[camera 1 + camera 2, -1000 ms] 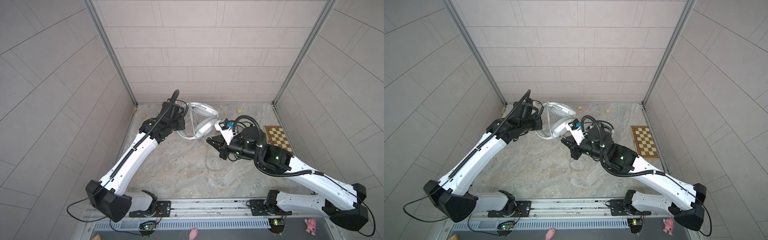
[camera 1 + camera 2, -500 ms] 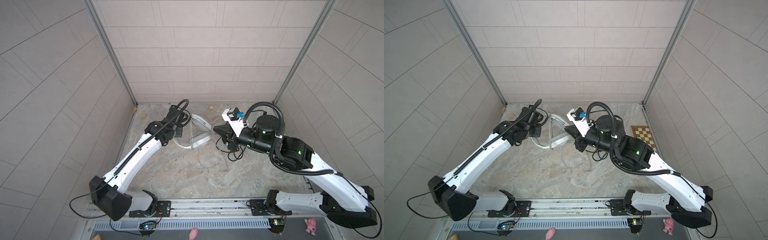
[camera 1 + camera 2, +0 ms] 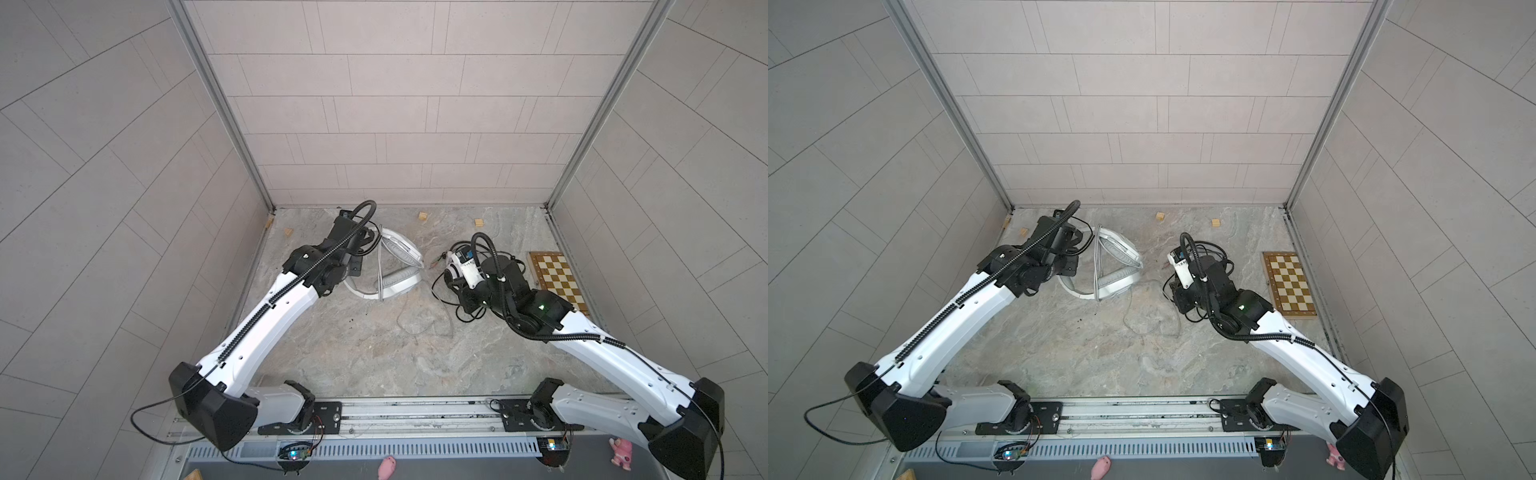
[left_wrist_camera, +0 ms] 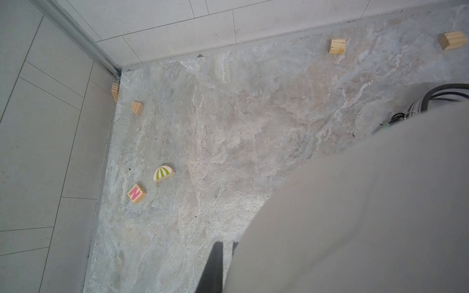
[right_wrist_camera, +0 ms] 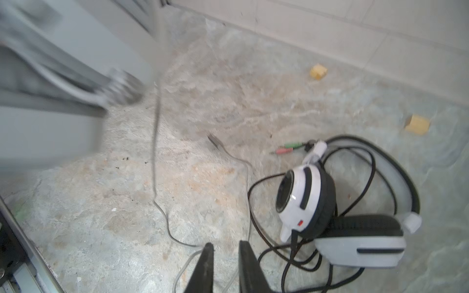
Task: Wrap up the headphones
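One white headset point(image 3: 399, 283), cups rightward — left end effector point(image 3: 371, 246) grips | right end effector point(image 5: 225, 245) ajar

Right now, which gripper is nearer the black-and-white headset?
Right. The right gripper hovers just beside the black-and-white headset; the left gripper is well apart, at the white headset.

1. The white headset point(image 3: 401, 283) has grey pads and a grey cable point(image 5: 152, 162).
2. The black-and-white headset point(image 5: 302, 200) carries a green plug point(image 5: 291, 145) and a pink plug point(image 5: 283, 151).
3. The chessboard point(image 3: 557, 282) is brown-and-cream checked.
4. The worktop point(image 3: 353, 357) is marbled grey-beige.
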`<state>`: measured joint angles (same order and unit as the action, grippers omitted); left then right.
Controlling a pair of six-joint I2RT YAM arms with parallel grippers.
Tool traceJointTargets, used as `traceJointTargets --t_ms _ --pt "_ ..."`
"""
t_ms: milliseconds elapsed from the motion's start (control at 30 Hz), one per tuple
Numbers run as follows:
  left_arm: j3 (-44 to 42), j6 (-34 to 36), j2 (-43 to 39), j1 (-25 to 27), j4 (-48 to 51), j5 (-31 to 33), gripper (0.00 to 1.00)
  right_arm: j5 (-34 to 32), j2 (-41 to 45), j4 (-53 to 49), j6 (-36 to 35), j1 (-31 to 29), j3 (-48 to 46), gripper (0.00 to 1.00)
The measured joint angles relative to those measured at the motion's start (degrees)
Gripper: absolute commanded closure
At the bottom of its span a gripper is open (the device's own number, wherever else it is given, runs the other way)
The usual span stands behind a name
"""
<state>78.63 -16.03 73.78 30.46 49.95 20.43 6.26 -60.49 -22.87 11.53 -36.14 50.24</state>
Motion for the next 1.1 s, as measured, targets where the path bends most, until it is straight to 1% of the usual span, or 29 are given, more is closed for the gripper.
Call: traceJointTargets --t_ms 133,233,300,400,500,600,733,933,1100 --pt "0.0 0.1 -0.5 0.0 -0.1 0.3 1.0 4.5 -1.9 1.6 2.6 0.2 -4.1 0.55" --pt "0.0 0.2 -0.5 0.0 0.0 0.5 1.0 7.2 -1.7 2.0 3.8 0.2 -8.3 0.47" --pt "0.0 0.3 -0.5 0.0 0.0 0.7 1.0 7.8 0.3 2.0 3.9 -0.4 -11.8 0.42" --pt "0.0 0.3 -0.5 -0.2 0.1 0.9 1.0 6.6 5.7 1.6 4.2 -4.3 -16.9 0.38" --pt "0.0 0.3 -0.5 -0.5 0.1 0.8 1.0 4.9 8.3 1.8 4.2 -7.1 -18.7 0.36" --pt "0.0 0.3 -0.4 -0.5 0.1 0.3 1.0 3.3 7.1 2.6 3.9 -7.2 -18.9 0.34" --pt "0.0 0.2 -0.2 -0.5 0.1 -0.1 1.0 3.2 1.6 4.7 3.4 -7.4 -18.3 0.32" --pt "0.0 0.2 -0.2 -0.9 0.2 -0.7 1.0 4.9 -6.3 8.3 2.6 -8.9 -15.9 0.32" --pt "0.0 0.2 -0.2 -1.4 0.6 -1.3 1.0 5.6 -12.7 9.2 2.2 -9.2 -13.1 0.33"
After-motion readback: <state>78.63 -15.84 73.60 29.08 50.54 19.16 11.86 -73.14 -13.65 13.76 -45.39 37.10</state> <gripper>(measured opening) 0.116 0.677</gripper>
